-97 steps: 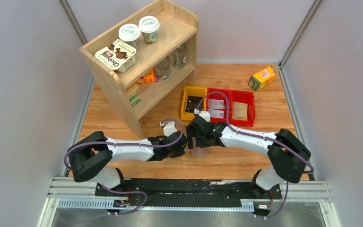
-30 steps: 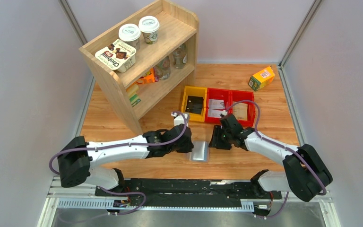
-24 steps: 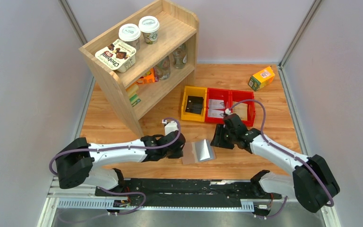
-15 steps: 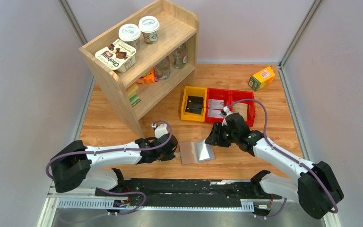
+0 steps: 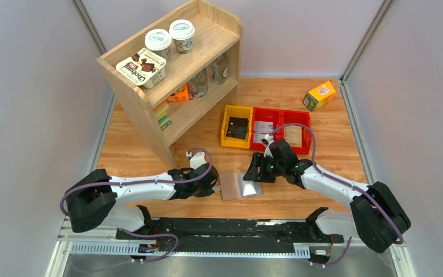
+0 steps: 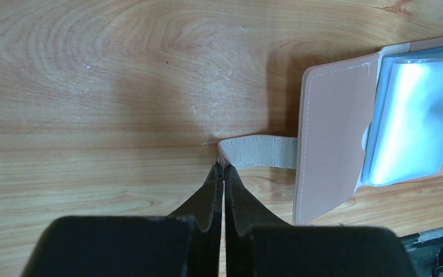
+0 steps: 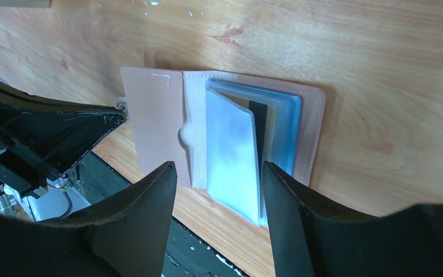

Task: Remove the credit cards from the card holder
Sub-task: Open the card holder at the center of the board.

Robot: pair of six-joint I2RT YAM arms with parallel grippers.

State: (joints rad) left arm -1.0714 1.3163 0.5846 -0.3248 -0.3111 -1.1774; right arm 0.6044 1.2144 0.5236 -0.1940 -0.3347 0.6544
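Observation:
The card holder [image 5: 231, 186] lies open and flat on the table near the front edge. Its taupe left panel [image 7: 153, 121] and its clear blue-tinted sleeves [image 7: 231, 150] face up. A dark card edge [image 7: 258, 130] shows between the sleeves; a tan-yellow card shows in the holder. My left gripper [image 6: 221, 167] is shut on the end of the holder's elastic strap [image 6: 259, 152], left of the holder [image 6: 331, 133]. My right gripper [image 7: 218, 167] is open just above the sleeves, its fingers apart on either side of them; in the top view [image 5: 252, 172] it hangs over the holder's right panel.
A yellow bin [image 5: 226, 124] holds a dark flat item. Two red bins [image 5: 307, 134] behind hold white cards and a tan one [image 5: 292, 135]. A wooden shelf [image 5: 144, 118] stands at the back left, and a yellow box [image 5: 319, 95] at the back right.
The holder, held upright between both grippers, was laid flat and opened. My left gripper pulled its strap leftward. My right gripper closed partway over the sleeves.

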